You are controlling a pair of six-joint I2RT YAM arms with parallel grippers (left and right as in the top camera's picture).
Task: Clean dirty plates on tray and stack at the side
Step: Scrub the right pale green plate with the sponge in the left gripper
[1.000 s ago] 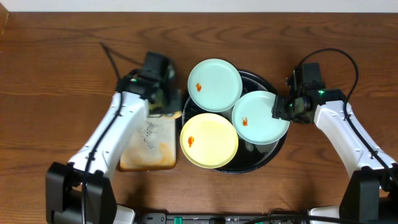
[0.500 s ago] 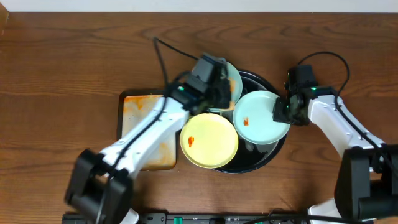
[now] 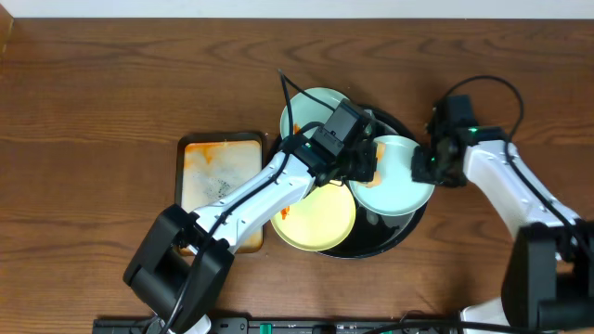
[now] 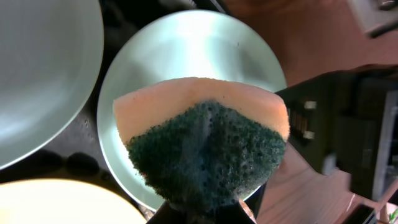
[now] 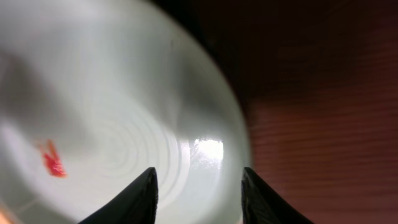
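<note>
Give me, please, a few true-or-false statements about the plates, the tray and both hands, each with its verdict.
1. The left hand holds a sponge over the mint plate nearest the right hand. True.
2. The yellow plate lies on the bare table. False: it rests on the black tray.
3. A rectangular metal pan sits beside the tray, on the left arm's side. True.
4. The right hand is shut on the sponge. False: its fingers stand apart at the mint plate's rim.
5. The three plates are stacked. False: the other mint plate and the rest lie spread out on the tray.
</note>
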